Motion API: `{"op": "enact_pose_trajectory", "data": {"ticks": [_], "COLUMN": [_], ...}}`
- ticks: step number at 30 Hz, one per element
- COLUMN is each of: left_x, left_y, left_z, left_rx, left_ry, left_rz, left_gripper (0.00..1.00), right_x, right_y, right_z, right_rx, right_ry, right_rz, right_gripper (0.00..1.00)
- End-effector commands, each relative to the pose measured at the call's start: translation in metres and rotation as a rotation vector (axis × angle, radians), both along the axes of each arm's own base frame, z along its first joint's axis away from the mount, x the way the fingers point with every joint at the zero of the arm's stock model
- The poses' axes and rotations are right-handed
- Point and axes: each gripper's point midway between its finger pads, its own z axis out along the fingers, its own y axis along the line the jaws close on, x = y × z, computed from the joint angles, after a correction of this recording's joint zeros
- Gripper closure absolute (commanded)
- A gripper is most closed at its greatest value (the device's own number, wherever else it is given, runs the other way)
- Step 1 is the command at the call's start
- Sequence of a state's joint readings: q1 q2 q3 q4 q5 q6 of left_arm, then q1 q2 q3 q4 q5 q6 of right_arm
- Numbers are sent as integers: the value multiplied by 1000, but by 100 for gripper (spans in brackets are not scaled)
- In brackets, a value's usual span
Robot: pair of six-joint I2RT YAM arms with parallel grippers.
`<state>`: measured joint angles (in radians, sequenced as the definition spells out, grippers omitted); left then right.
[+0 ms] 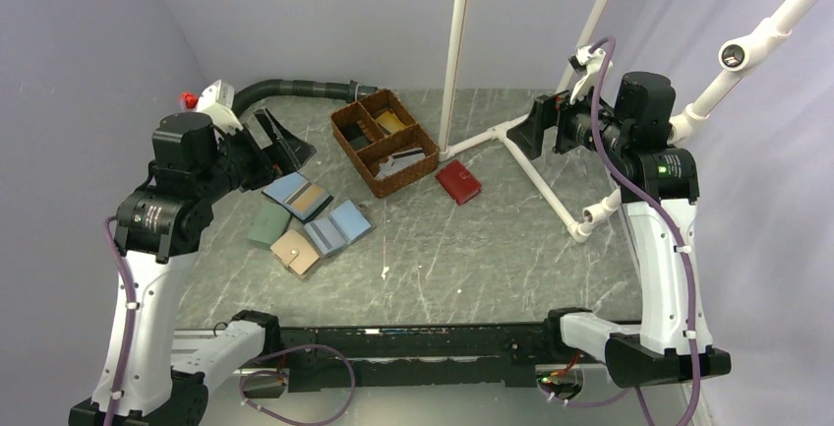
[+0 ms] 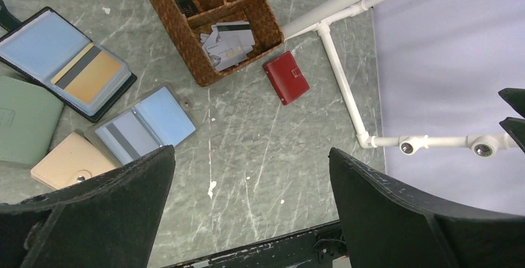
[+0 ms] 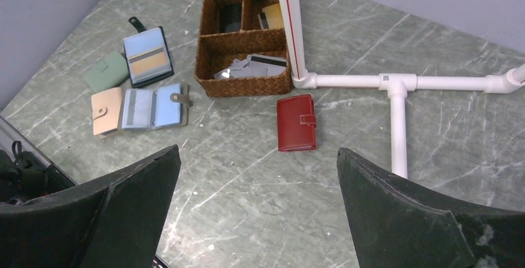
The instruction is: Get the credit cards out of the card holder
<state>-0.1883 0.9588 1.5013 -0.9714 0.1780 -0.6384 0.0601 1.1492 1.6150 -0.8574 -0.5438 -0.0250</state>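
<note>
We find left gripper [image 2: 251, 156] and right gripper [image 3: 257, 153] gaping wide, empty; best lower the left onto the open taupe-grey, blue-lined bifold card holder [image 2: 145, 125], seven o'clock of the brown wicker basket [image 2: 179, 36], pinching a pale credit card [image 2: 133, 129] by its edge.

A robot lab cell: plain lilac walls [image 1: 295, 13], a white pipe frame [image 1: 541, 179], two arms [image 1: 664, 249] at a marbled table [image 1: 472, 259].

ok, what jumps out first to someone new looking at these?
The woven basket sits back-centre on the table with loose grey cards in its near compartment and a closed red wallet just right of it. Left of it lies a cluster of wallets, the card holder open with a striped card in one slot. The left pincer and right pincer hang open above, holding nothing.
</note>
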Motion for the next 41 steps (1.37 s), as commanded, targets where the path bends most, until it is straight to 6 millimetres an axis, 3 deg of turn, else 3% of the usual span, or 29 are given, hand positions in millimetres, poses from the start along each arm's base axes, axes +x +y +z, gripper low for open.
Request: {"op": "enact_pose_trajectory", "data": {"ticks": [1, 40, 41], "left_x": [2, 28, 28], "left_y": [6, 11, 11], "left_z": [12, 21, 22], "left_rx": [38, 127, 128], "left_ry": [-39, -85, -87], "left_rz": [11, 8, 7], "left_gripper": [0, 1, 0], "right_x": [8, 32, 35], "right_y": [-2, -16, -22], "right_z": [17, 8, 7], "right_rx": [13, 9, 11], "right_ry": [-61, -21, -20], "right_rz": [-18, -57, -81], "right_gripper": [0, 0, 0]}}
